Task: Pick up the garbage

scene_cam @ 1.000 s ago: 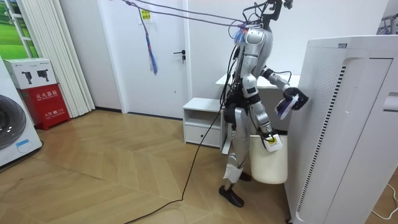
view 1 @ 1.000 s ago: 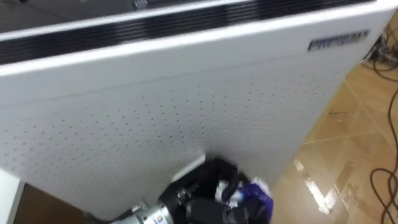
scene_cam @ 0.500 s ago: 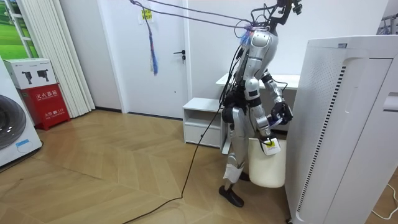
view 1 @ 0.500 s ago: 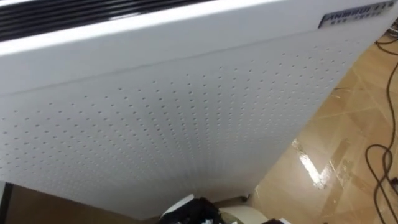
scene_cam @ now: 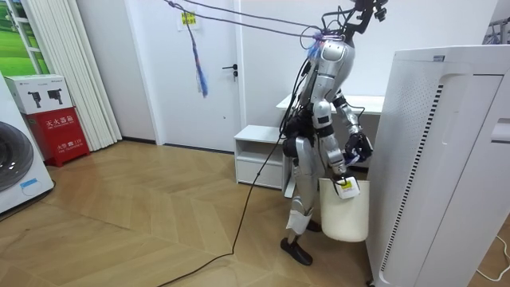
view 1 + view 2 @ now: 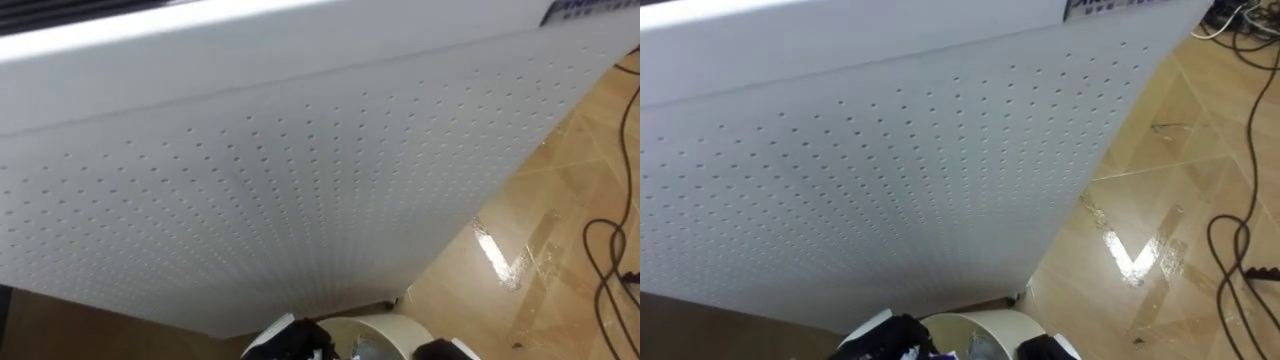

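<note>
Eye views: head-mounted, looking steeply down, close against the white perforated cabinet (image 6: 300, 180); both share its panel and the white bin (image 6: 385, 322) at its foot. Room view: distant, with the cabinet at the room view's right.

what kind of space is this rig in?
Probably a home-style test room: a washing machine against the wall, herringbone wood floor, a white door, and a tall white perforated appliance right in front of the robot.

left hand (image 5: 361, 148) lowered, now just above white bin (image 5: 344, 217)
</note>
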Tool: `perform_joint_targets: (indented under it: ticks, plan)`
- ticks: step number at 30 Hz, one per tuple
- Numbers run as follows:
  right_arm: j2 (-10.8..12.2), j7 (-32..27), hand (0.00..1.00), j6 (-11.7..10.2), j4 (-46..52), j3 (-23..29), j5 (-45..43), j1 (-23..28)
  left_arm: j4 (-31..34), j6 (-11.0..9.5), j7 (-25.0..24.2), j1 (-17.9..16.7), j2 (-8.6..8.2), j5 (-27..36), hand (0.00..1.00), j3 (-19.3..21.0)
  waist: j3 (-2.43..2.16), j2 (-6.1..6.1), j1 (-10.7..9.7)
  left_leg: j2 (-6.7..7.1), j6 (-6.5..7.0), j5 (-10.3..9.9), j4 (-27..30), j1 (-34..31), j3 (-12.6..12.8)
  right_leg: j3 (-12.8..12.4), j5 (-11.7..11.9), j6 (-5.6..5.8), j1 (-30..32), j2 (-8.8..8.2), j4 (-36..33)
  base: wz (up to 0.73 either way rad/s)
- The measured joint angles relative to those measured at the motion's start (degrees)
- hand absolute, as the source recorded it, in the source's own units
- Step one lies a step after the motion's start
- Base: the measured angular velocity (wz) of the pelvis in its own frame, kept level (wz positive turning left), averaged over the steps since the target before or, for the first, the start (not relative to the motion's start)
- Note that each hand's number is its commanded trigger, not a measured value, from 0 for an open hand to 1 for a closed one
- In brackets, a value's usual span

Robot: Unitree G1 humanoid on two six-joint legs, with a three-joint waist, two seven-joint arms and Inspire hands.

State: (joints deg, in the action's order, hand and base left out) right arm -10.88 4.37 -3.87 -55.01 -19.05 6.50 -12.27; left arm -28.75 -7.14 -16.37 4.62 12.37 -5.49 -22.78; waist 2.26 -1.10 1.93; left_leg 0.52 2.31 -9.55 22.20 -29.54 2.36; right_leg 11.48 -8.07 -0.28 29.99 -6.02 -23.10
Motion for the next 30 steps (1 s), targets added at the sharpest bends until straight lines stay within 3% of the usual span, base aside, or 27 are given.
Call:
perform_joint_targets:
  ticks: [11, 14, 30]
  plan:
    - [0.1, 0.4, 1.0, -0.4, 0.0, -0.2, 0.4, 0.5, -2.1, 0.0, 0.0, -0.5, -0.12, -0.3, 0.0, -0.1, -0.37, -0.31, 0.0, -0.17, 0.02, 0.0, 1.6, -1.4, 0.0, 0.3, 0.0, -0.07, 0.8, -0.02, -1.0, 0.02]
    - [0.1, 0.4, 1.0, -0.5, -0.1, -1.3, 0.5, 1.1, -2.9, 0.0, 0.0, -0.7, -0.15, -0.3, 0.0, -0.6, -0.87, -0.4, -0.1, -0.18, 0.03, 0.0, 1.6, -1.4, 0.0, 0.3, 0.0, -0.1, 0.8, -0.03, -1.0, 0.0]
    - [-0.2, 1.0, 1.0, -0.4, -0.1, -2.3, 2.6, 2.4, -5.0, 0.0, -0.1, -1.2, -0.26, -0.3, 0.0, -3.6, -0.86, -0.44, 0.0, -0.18, 0.04, 0.0, 1.6, -1.2, 0.7, 0.1, -0.1, -0.19, 1.2, -0.64, -1.6, 0.0]
